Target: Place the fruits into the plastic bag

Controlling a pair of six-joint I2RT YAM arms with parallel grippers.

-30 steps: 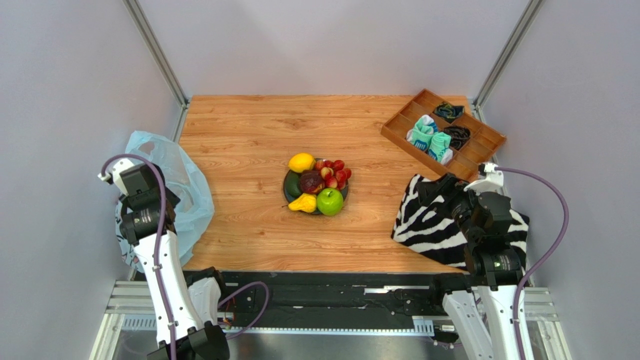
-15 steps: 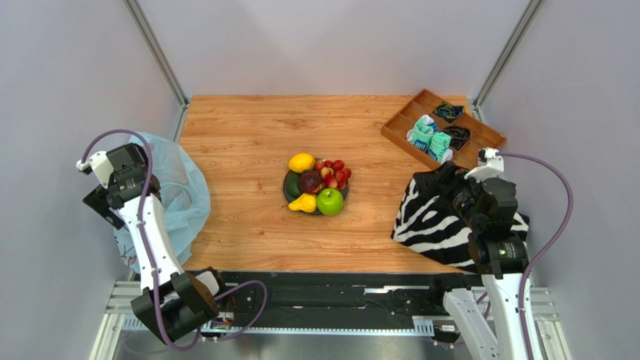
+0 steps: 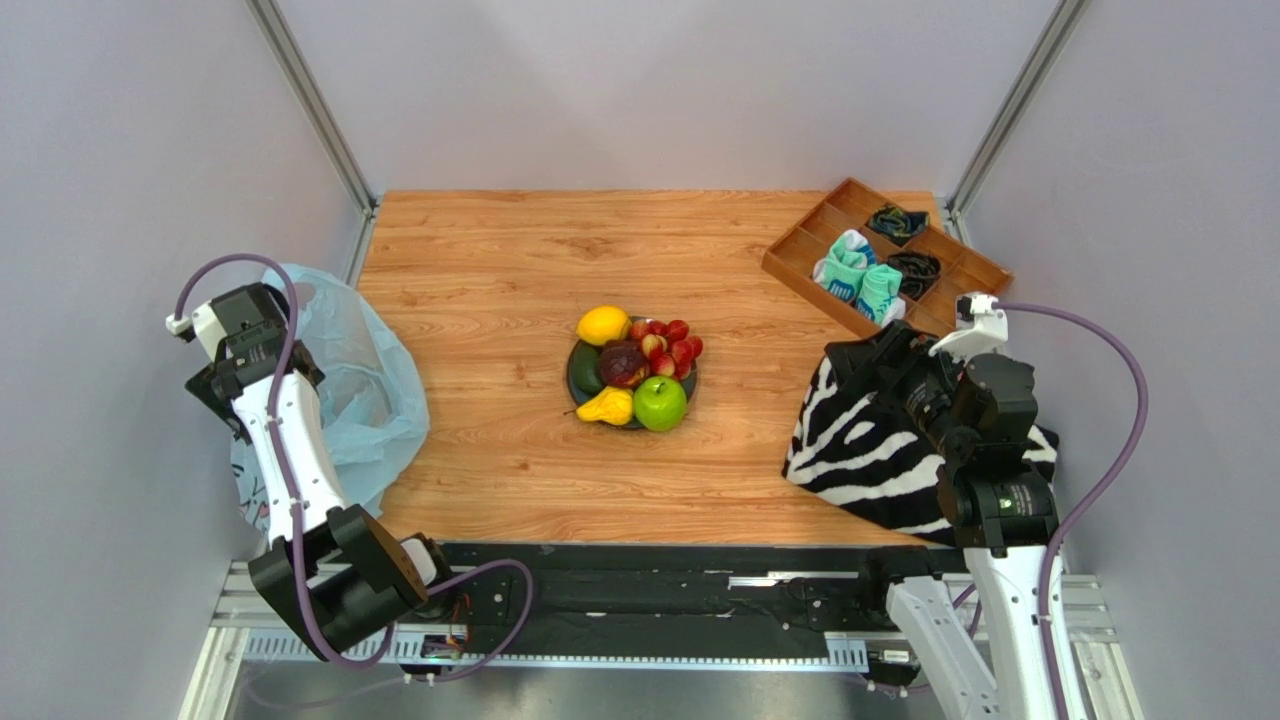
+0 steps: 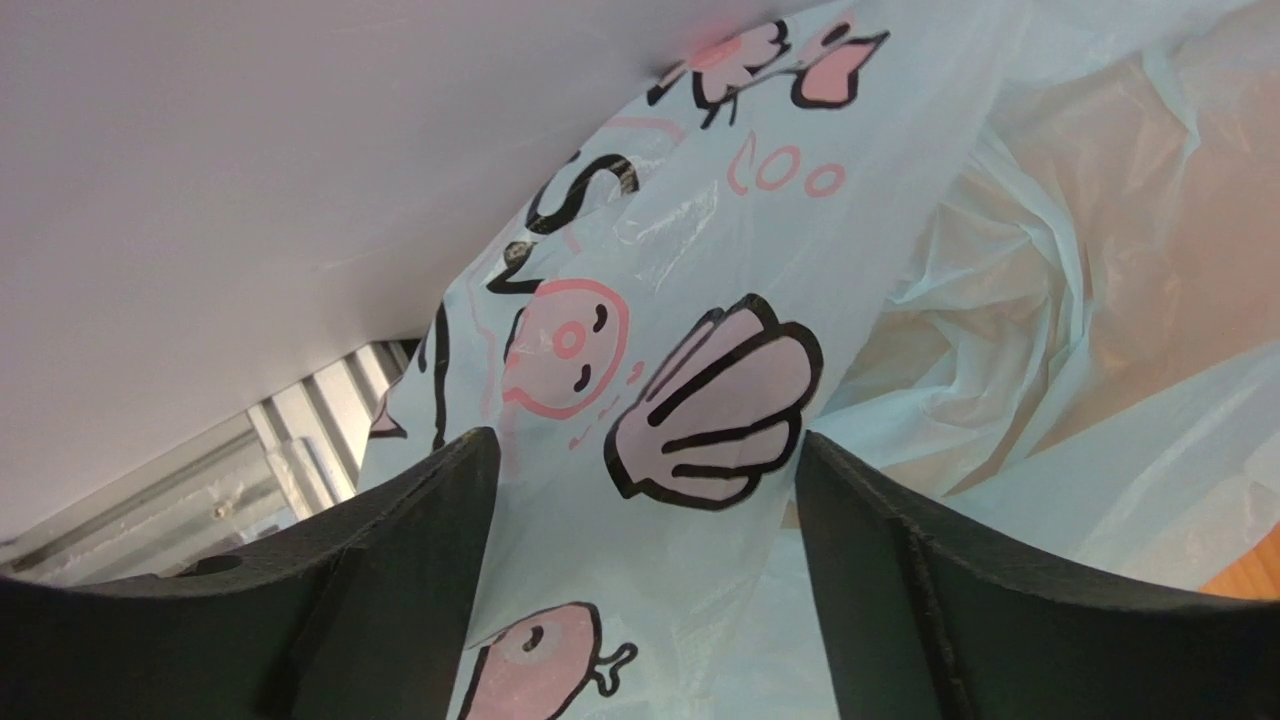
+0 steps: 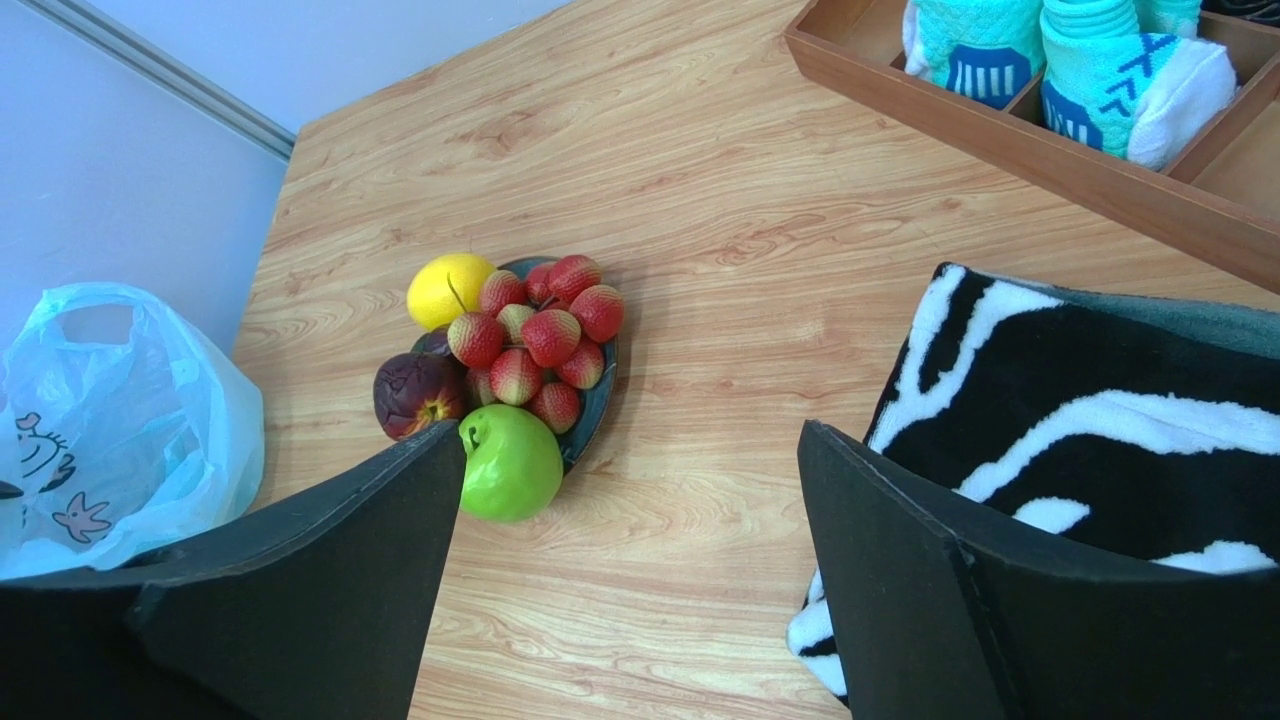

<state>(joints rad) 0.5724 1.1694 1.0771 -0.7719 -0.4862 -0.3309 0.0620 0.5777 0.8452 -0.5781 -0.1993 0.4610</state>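
The fruits lie heaped on a dark plate [image 3: 573, 387] mid-table: a yellow lemon [image 3: 601, 324], a yellow pear [image 3: 607, 407], a green apple [image 3: 660, 402], a dark red fruit [image 3: 622, 365] and several small red ones [image 3: 669, 345]. The plastic bag [image 3: 361, 390], pale blue with shell prints, lies crumpled at the table's left edge. My left gripper [image 4: 646, 450] hovers close over the bag, open, with printed film [image 4: 706, 405] showing between its fingers. My right gripper [image 5: 631, 435] hangs open above the table's right side, facing the apple [image 5: 511, 462], and holds nothing.
A zebra-striped cloth [image 3: 864, 443] lies at the right front under my right arm. A wooden divided tray [image 3: 819, 278] holding rolled socks sits at the back right. Grey walls close in both sides, the left one right next to the bag.
My left wrist has swung left and back toward the wall over the bag, and its fingers have spread wider. The right wrist has risen slightly. The fruits have not moved.
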